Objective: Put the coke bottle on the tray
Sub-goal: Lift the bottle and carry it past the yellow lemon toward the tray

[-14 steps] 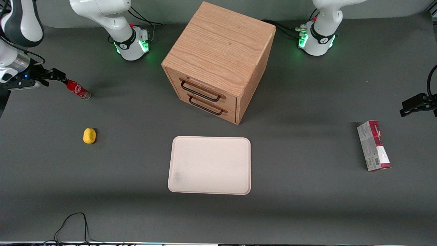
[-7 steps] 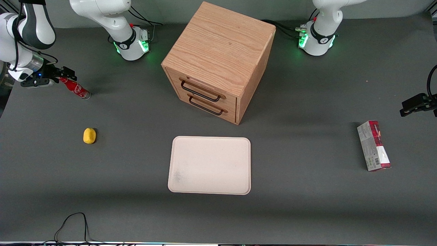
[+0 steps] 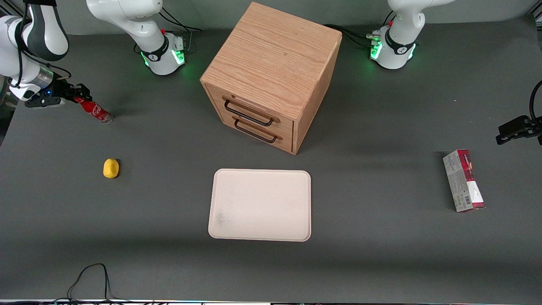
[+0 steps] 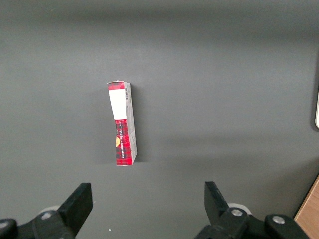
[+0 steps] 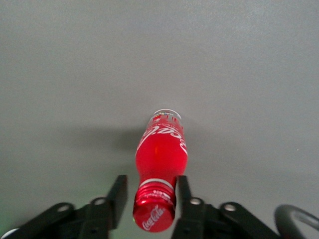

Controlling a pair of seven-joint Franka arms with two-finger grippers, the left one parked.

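The right arm's black two-finger claw (image 5: 151,191) sits low at the working arm's end of the dark grey desk (image 3: 381,254), its fingers closed on the neck of the small slim red coke bottle (image 5: 160,159) with white script, which stands on the desk. A small yellow lump (image 3: 111,168) lies nearer the front camera. The flat cream-white rectangular tray (image 3: 260,205) rests well apart, in front of the oak two-drawer cabinet (image 3: 271,76).
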